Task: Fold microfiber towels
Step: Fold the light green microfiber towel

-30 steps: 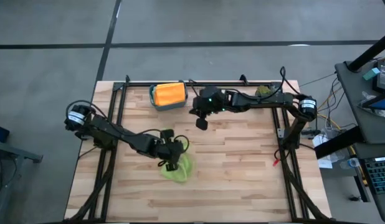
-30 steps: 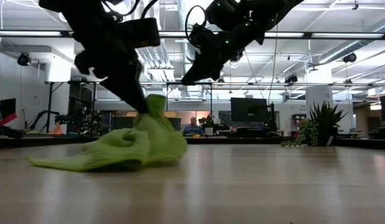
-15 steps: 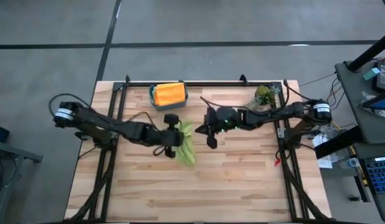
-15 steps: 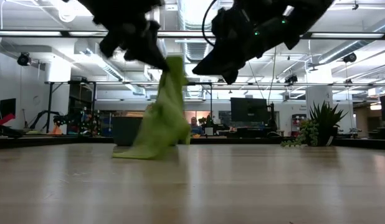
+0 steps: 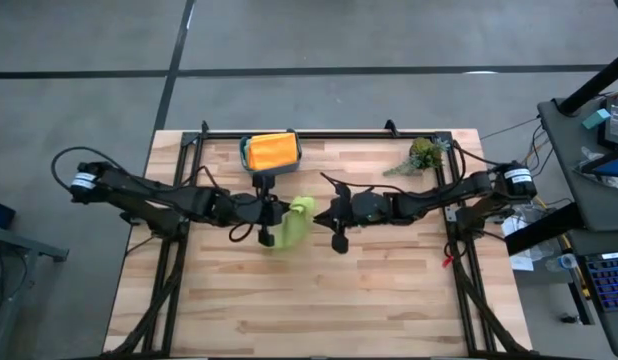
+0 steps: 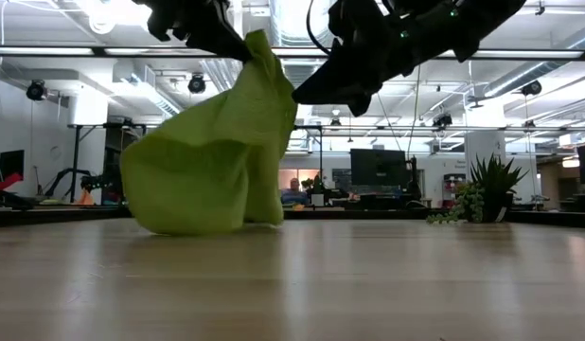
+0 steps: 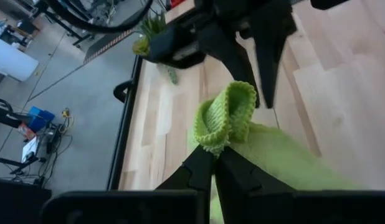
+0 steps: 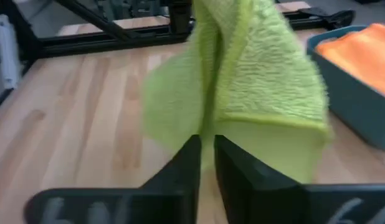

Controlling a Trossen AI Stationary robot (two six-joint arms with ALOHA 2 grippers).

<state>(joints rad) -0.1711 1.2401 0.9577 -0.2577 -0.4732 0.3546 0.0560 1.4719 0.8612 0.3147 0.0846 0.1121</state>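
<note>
High view is showing the lime towel (image 5: 293,220) hanging at frame centre, just left of middle, between the two grippers. The left gripper (image 5: 270,218) is pinching its top corner with jaws clamped; the left wrist view is confirming this, with a bunched knot of lime terry (image 7: 225,118) poking out just past the closed fingers (image 7: 199,171). The right gripper (image 5: 336,213) is sitting just right of the towel, its fingers (image 8: 189,165) standing only narrowly apart in the right wrist view, with a towel edge (image 8: 261,81) lying right at the gap; whether it is actually gripping that edge cannot be told.

As for progress, the fold on this towel is judged to be barely starting: nothing is lying flat or squared on the table (image 5: 389,290). An orange towel (image 5: 271,150) is resting in the bin (image 5: 272,171) at upper centre, looking neatly stacked, so that one may already be done. No pink, yellow or sage towels are showing anywhere.

Low view is showing the lime towel (image 6: 212,142) draped in a loose tent, its top pulled up to the left gripper (image 6: 212,24), its lower hem appearing to brush the wood. It is looking soft, limp and rumpled, with thick folds.
</note>
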